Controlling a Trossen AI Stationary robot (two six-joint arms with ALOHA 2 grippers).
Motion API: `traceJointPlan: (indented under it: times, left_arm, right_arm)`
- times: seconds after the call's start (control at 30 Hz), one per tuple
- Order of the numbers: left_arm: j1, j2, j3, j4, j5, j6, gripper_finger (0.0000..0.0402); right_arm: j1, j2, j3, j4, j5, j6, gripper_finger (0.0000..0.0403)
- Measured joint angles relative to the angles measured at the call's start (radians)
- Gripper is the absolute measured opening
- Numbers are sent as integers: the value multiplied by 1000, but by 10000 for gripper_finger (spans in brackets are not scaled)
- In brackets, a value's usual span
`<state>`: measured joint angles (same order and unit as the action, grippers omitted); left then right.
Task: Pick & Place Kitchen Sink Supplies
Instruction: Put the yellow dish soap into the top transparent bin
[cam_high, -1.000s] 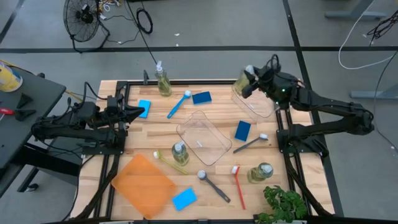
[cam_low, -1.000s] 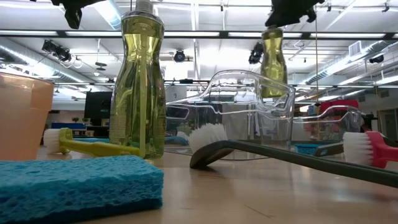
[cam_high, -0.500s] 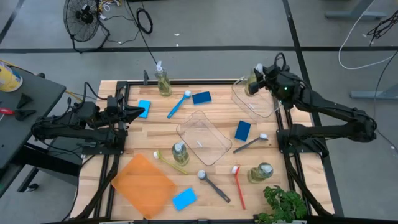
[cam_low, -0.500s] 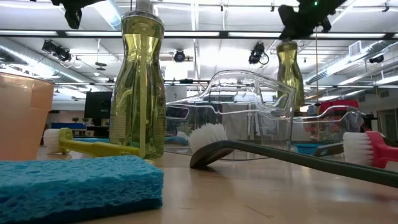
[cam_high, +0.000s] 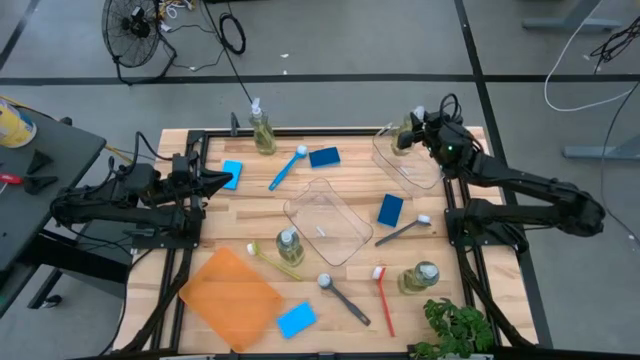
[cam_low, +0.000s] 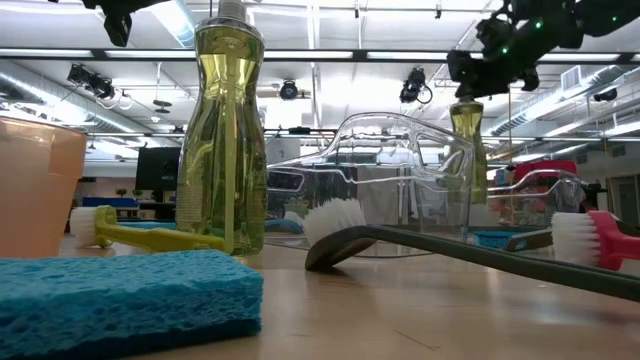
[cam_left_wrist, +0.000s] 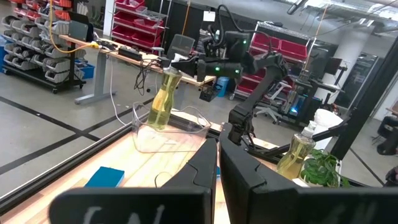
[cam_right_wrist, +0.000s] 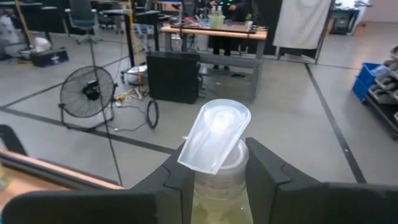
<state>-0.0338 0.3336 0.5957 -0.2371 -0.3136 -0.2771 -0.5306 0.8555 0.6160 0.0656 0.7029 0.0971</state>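
My right gripper (cam_high: 416, 134) is at the far right of the table, shut on a clear bottle of yellow-green soap (cam_left_wrist: 160, 102) with a pale cap (cam_right_wrist: 214, 140). The bottle hangs over the far-right clear tub (cam_high: 412, 165), its lower part down between the tub's walls (cam_low: 468, 160). My left gripper (cam_high: 228, 180) waits shut at the table's left side, touching nothing. Other soap bottles (cam_high: 262, 130) (cam_high: 289, 245) (cam_high: 421, 276) stand on the table. Blue sponges (cam_high: 324, 156) (cam_high: 390, 209) and long-handled brushes (cam_high: 288, 166) (cam_high: 403, 231) lie flat around them. My right gripper pinches the bottle's neck (cam_right_wrist: 217, 186) just under the flip cap, one finger (cam_right_wrist: 177, 180) on each side. The fingers come in about level from the table's right side, across the neck. The bottle hangs upright below them; whether its base touches the tub floor I cannot tell.
A second clear tub (cam_high: 328, 222) lies at the table's middle and a deep orange tub (cam_high: 230, 297) at the near left. More sponges (cam_high: 232, 173) (cam_high: 297, 319), a red brush (cam_high: 384, 298), a grey brush (cam_high: 343, 298) and a green plant (cam_high: 458, 328) lie nearby.
My right gripper has come down and a little toward the table's right edge with the bottle. The bottle has sunk from above the far-right tub to down among its walls. The grip has stayed shut.
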Motion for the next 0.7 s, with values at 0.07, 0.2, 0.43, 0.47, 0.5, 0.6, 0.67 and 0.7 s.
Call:
traceJointPlan:
  times: [0.07, 0.2, 0.43, 0.47, 0.5, 0.6, 0.67, 0.7]
  left_arm:
    - [0, 0, 0, 0, 0, 0, 23]
    - [0, 0, 0, 0, 0, 0, 23]
    - [0, 0, 0, 0, -4, 0, 23]
    - [0, 0, 0, 0, -7, 0, 23]
    - [0, 0, 0, 0, -10, 0, 23]
    - [0, 0, 0, 0, -12, 0, 23]
    - [0, 0, 0, 0, -12, 0, 23]
    - [0, 0, 0, 0, -12, 0, 23]
  right_arm:
    - [-16, 0, -13, 13, -1, 3, 97]
    - [-42, 8, -26, 9, -12, 24, 97]
    - [-86, 62, -26, 44, -47, -3, 96]
    - [-93, 73, -26, 55, -49, -7, 96]
    - [-99, 85, -26, 64, -50, -8, 96]
    - [-122, 114, -26, 81, -60, -3, 96]
    - [-137, 136, -26, 89, -79, 0, 96]
    - [-142, 146, -26, 95, -86, 0, 96]
